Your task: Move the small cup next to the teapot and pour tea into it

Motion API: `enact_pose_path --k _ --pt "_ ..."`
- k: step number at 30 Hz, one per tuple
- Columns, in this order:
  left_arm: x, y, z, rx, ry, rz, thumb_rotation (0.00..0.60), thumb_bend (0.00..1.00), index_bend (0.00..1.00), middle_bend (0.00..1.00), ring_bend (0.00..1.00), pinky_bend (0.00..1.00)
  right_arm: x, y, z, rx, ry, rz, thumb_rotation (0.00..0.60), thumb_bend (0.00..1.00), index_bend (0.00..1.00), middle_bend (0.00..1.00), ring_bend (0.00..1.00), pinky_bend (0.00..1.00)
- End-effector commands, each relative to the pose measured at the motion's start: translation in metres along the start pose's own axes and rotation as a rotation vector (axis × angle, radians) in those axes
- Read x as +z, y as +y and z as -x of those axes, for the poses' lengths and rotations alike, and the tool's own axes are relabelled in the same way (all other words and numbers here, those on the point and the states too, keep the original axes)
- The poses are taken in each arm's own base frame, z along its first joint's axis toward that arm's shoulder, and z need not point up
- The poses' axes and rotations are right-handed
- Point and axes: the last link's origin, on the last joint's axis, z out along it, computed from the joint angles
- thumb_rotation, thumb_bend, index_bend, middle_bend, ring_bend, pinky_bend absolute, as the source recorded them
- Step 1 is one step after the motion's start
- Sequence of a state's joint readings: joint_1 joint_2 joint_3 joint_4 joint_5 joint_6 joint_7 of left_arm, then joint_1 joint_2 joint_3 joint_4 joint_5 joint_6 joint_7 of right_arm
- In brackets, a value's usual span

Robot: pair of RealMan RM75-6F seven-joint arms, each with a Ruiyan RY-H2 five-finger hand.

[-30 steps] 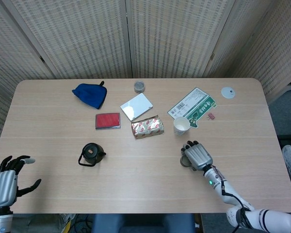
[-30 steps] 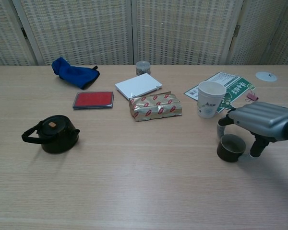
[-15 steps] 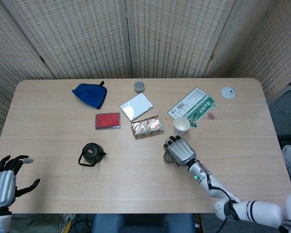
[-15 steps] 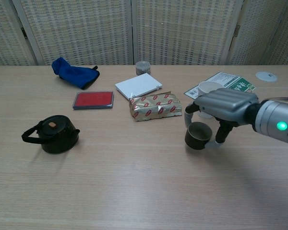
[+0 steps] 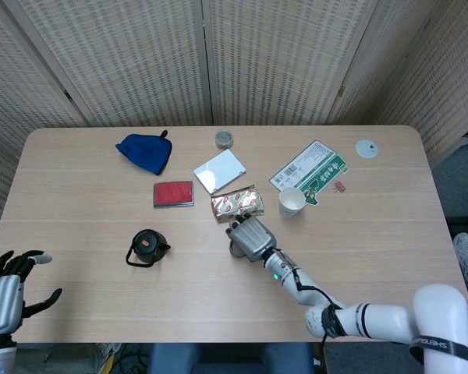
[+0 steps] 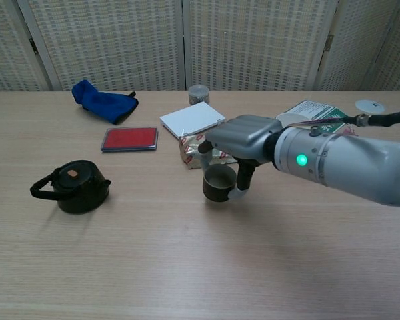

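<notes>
My right hand (image 6: 243, 141) (image 5: 250, 236) grips a small dark cup (image 6: 219, 183), carried just above the table's middle; in the head view the hand hides most of the cup. A black teapot (image 5: 147, 247) (image 6: 74, 186) stands at the left, well apart from the cup, with its handle pointing left. My left hand (image 5: 5, 290) hangs open above the table's front left corner, holding nothing.
A foil snack packet (image 5: 236, 204) lies right behind the cup. A white paper cup (image 5: 291, 202), green leaflet (image 5: 310, 171), white box (image 5: 218, 171), red case (image 5: 173, 193), blue cloth (image 5: 145, 152), small jar (image 5: 224, 139) and white disc (image 5: 366, 148) lie farther back.
My right hand has carried the small cup leftward from the table's right side to its middle, nearer the teapot. The left hand has barely shifted.
</notes>
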State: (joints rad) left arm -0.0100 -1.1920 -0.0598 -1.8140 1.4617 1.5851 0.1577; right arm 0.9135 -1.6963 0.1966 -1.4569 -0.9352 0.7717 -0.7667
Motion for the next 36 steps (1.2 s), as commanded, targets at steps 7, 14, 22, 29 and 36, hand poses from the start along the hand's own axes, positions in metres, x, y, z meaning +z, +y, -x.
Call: enact_pose_path --k 7,14,22,29,36 --pt "-0.003 -0.003 -0.003 0.012 0.003 -0.01 0.6 0.18 0.36 0.27 0.26 0.08 0.036 -0.032 -0.006 -0.037 -0.027 -0.021 0.6 0.2 0.43 0.27 0.17 0.26" --pt "-0.004 -0.005 -0.005 0.019 0.005 -0.019 0.6 0.18 0.36 0.27 0.26 0.08 0.052 -0.047 -0.008 -0.057 -0.029 -0.024 0.6 0.2 0.43 0.27 0.17 0.26" --pt "-0.006 -0.008 -0.007 0.025 0.007 -0.032 0.6 0.18 0.36 0.27 0.26 0.08 0.063 -0.055 -0.01 -0.058 -0.039 -0.015 0.6 0.2 0.43 0.27 0.17 0.26" --pt "-0.008 -0.011 -0.007 0.027 0.009 -0.041 0.6 0.18 0.36 0.27 0.26 0.08 0.066 -0.054 -0.009 -0.063 -0.051 -0.002 0.6 0.2 0.28 0.24 0.17 0.26" --pt "-0.009 -0.009 -0.007 0.028 0.01 -0.038 0.6 0.18 0.36 0.27 0.26 0.08 0.062 -0.051 -0.013 -0.06 -0.051 0.001 0.6 0.2 0.21 0.22 0.16 0.26"
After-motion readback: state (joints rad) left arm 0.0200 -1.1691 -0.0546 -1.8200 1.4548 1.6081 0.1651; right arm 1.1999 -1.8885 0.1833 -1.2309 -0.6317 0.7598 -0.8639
